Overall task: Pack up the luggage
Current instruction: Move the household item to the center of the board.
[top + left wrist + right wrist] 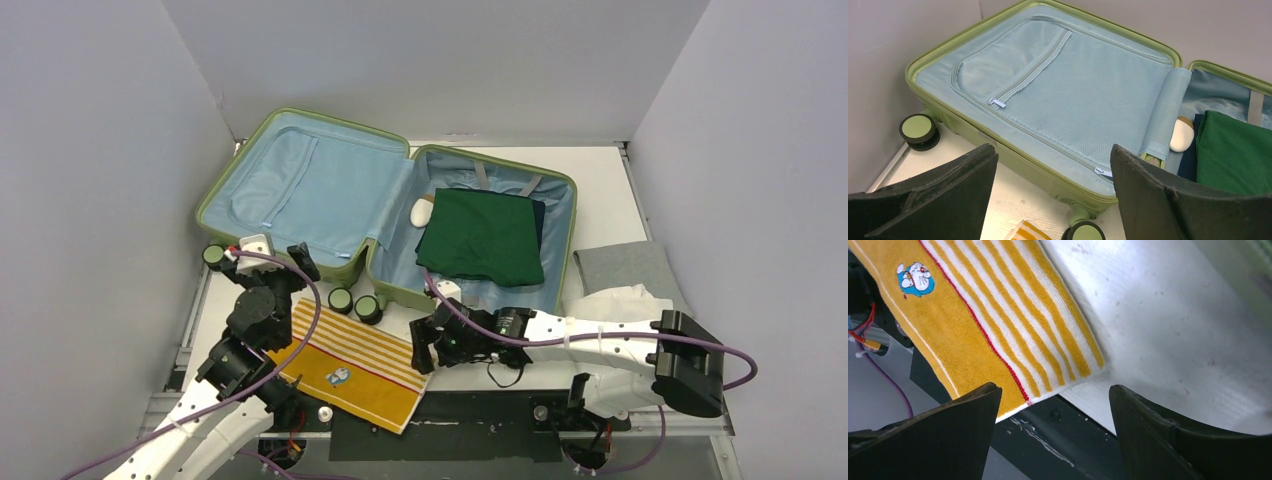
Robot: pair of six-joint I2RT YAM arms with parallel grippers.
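The luggage (300, 180), light green with blue lining, lies open at the back of the table. Its right half holds a folded dark green garment (482, 236) on a navy one, with a small white oval thing (421, 212) beside them. A yellow striped towel (352, 362) lies flat near the front edge. My left gripper (272, 264) hangs open just in front of the luggage's near rim (1038, 160), holding nothing. My right gripper (418, 345) is open just above the towel's right corner (998, 325), with nothing between its fingers.
A grey cloth (625, 268) and a crumpled white cloth (618, 302) lie to the right of the luggage. The luggage's wheels (354, 302) stick out toward the towel. Grey walls close in the left, back and right sides. A black strip (1058, 440) runs along the table's front edge.
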